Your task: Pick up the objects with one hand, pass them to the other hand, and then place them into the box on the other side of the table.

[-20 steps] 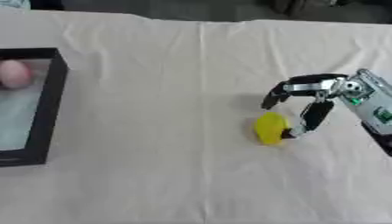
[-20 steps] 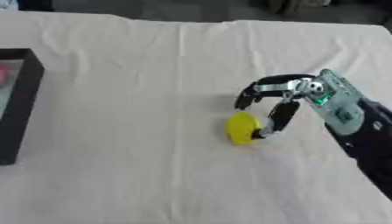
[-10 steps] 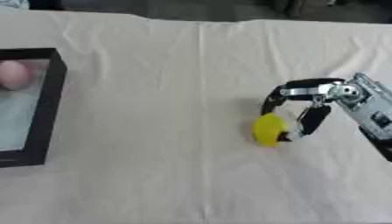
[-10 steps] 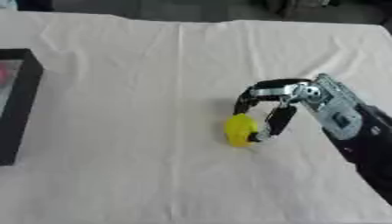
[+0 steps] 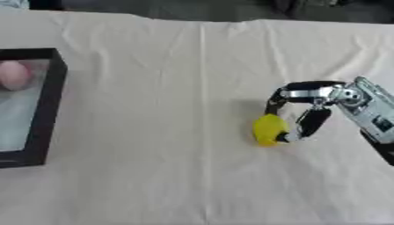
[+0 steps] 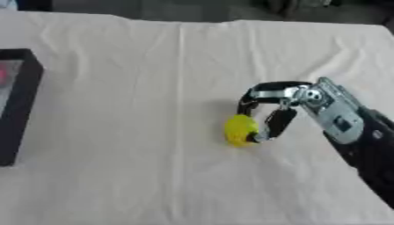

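Left eye view: yellow object [image 5: 268, 129] pinched in right hand [image 5: 308, 110] fingers

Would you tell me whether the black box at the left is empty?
Not empty: the black box already holds a pink object at its far end.

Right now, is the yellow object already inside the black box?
No, the yellow object lies on the cloth by the right hand, far from the black box.

My right hand [image 5: 308, 112] shows silver metal and matt black parts against a smooth yellow object [image 5: 268, 129]. Creased cream cloth [image 5: 169, 154] covers the table; the box [image 5: 48, 103] has matt black walls and a pale, faintly glossy lining.
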Motion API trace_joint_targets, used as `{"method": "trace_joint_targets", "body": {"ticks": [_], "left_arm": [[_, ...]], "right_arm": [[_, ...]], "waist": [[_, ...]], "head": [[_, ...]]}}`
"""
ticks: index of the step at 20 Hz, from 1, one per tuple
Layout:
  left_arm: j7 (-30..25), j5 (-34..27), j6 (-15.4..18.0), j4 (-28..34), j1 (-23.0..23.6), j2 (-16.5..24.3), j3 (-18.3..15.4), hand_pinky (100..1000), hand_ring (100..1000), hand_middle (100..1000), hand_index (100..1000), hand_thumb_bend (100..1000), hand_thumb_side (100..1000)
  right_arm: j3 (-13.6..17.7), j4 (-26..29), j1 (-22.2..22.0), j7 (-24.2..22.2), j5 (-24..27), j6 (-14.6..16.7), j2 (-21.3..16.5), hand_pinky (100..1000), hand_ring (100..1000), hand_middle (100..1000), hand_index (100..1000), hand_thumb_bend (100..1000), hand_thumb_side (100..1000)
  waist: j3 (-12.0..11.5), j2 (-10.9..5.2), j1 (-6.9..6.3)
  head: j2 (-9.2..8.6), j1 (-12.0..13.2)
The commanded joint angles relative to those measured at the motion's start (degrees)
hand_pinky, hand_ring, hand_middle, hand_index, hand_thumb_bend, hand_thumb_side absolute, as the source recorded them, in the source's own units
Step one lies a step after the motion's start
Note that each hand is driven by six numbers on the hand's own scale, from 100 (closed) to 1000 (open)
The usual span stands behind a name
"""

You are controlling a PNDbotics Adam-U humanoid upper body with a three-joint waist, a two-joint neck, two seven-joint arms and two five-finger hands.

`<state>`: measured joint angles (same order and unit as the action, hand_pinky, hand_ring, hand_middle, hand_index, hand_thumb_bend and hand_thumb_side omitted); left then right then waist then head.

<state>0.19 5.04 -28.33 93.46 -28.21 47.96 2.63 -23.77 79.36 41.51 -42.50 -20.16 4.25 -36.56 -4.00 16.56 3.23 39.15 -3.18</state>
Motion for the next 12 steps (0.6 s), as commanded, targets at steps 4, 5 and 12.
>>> {"method": "trace_joint_targets", "body": {"ticks": [4, 5, 12], "left_arm": [[-0.1, -0.1, 0.1, 0.8, -0.4, 1.5, -0.7, 673, 722, 763, 794, 263, 634], [-0.1, -0.1, 0.1, 0.8, -0.4, 1.5, -0.7, 673, 722, 764, 794, 262, 634], [-0.1, -0.1, 0.2, 0.9, -0.2, 1.6, -0.8, 673, 730, 764, 793, 260, 634]], "right_arm": [[0.4, 2.0, 0.5, 1.0, 1.3, -1.2, -2.0, 850, 718, 460, 538, 316, 100], [0.6, 2.4, 0.5, 1.2, 1.3, -1.5, -2.1, 850, 716, 458, 535, 313, 100], [2.2, 5.1, 0.2, 3.4, 2.8, -3.8, -2.3, 841, 701, 432, 515, 273, 100]], "waist": [[0.0, -0.95, -0.28], [0.0, -0.96, -0.29], [0.2, -1.03, -0.41]], "head": [[-0.30, 0.1], [-0.31, 0.1], [-0.31, 0.2]]}}
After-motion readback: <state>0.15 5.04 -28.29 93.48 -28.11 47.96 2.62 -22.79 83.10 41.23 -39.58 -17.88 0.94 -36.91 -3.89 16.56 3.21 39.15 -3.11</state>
